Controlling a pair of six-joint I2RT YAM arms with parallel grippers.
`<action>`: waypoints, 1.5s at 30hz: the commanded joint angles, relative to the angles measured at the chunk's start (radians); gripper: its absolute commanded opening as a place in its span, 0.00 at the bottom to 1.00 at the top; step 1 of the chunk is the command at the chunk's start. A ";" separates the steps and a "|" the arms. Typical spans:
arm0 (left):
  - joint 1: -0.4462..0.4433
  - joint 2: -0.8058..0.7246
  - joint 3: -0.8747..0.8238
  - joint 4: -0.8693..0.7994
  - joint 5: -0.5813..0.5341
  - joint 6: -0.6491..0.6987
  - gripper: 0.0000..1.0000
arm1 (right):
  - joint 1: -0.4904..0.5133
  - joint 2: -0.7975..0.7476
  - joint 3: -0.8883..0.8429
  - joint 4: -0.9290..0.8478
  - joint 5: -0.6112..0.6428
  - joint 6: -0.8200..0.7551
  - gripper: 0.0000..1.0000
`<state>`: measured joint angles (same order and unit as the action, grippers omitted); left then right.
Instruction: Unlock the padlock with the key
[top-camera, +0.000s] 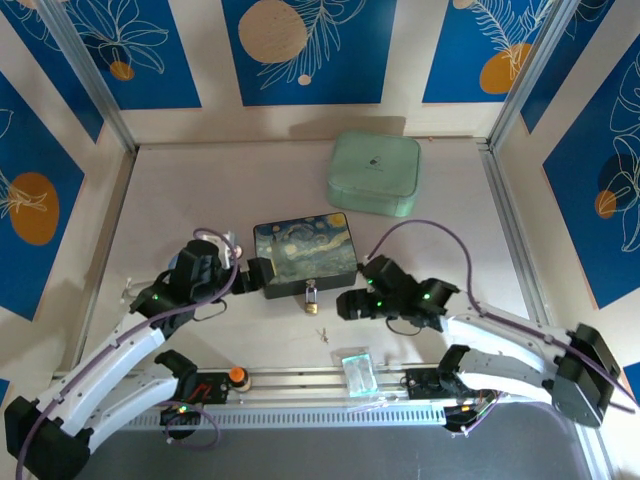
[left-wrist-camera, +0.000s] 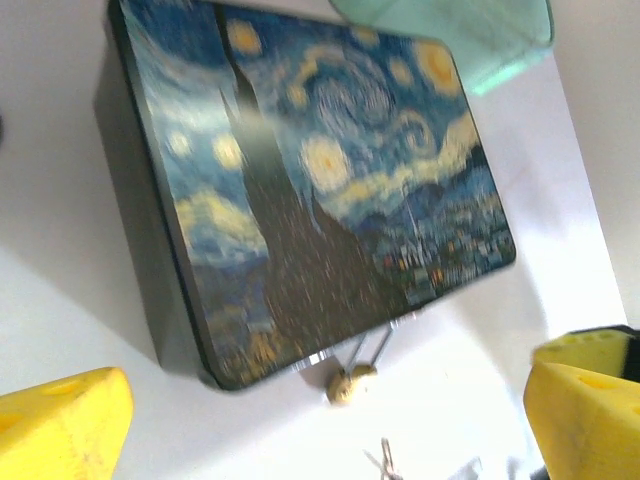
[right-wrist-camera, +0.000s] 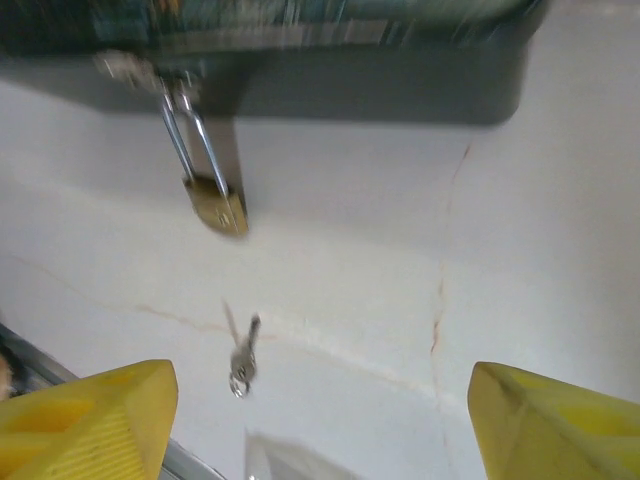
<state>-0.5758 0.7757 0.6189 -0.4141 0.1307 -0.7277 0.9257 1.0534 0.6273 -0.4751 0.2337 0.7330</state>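
Observation:
The small brass padlock (top-camera: 311, 298) hangs by its silvery shackle from the front latch of a starry-night tin (top-camera: 305, 255). In the left wrist view the padlock (left-wrist-camera: 345, 383) is below the tin's edge; in the right wrist view the padlock (right-wrist-camera: 215, 205) is upper left. The tiny key (top-camera: 323, 334) lies on the table in front of the padlock; in the wrist views the key (right-wrist-camera: 242, 352) (left-wrist-camera: 385, 460) lies flat. My left gripper (top-camera: 257, 274) (left-wrist-camera: 325, 430) is open beside the tin's left end. My right gripper (top-camera: 348, 303) (right-wrist-camera: 320, 425) is open, right of the padlock, empty.
A mint-green rounded case (top-camera: 375, 172) sits behind the tin at the back right. A clear plastic bag (top-camera: 358, 370) and an orange knob (top-camera: 237, 376) lie by the metal rail (top-camera: 300, 383) along the near edge. Metal posts frame the walls.

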 joint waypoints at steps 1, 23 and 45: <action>-0.059 -0.016 -0.033 -0.061 0.027 -0.063 1.00 | 0.086 0.096 0.077 -0.029 0.100 0.080 0.75; -0.285 0.066 -0.094 0.038 -0.054 -0.165 0.98 | 0.340 0.513 0.219 0.024 0.111 0.237 0.44; -0.288 0.060 -0.127 0.074 -0.078 -0.193 0.98 | 0.371 0.528 0.263 -0.117 0.211 0.273 0.32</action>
<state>-0.8539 0.8410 0.5072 -0.3614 0.0715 -0.9119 1.2884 1.6123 0.8700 -0.5640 0.4160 1.0031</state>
